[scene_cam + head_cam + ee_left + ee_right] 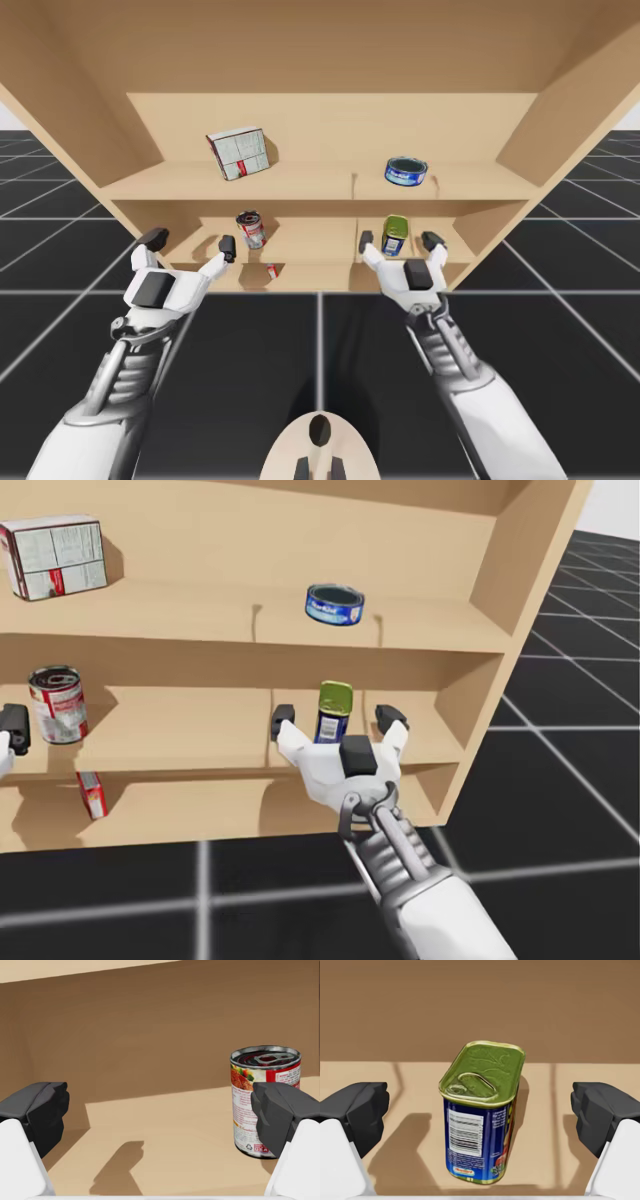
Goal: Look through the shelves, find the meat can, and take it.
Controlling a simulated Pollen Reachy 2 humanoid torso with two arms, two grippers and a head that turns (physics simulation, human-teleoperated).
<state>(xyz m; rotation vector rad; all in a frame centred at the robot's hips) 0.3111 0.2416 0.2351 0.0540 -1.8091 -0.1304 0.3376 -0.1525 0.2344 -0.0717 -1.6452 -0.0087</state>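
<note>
While wide open, right hand (481,1105) astride blue rectangular can (479,1130), without contact.

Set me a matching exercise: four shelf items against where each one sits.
1. white box
2. flat blue can
3. red-labelled round can
4. blue rectangular can

A. middle shelf, between the open fingers of the right tool, untouched
B. top shelf, left compartment
C. middle shelf, ahead of the left tool
D. top shelf, right compartment

Pairs: 1-B, 2-D, 3-C, 4-A.
</note>
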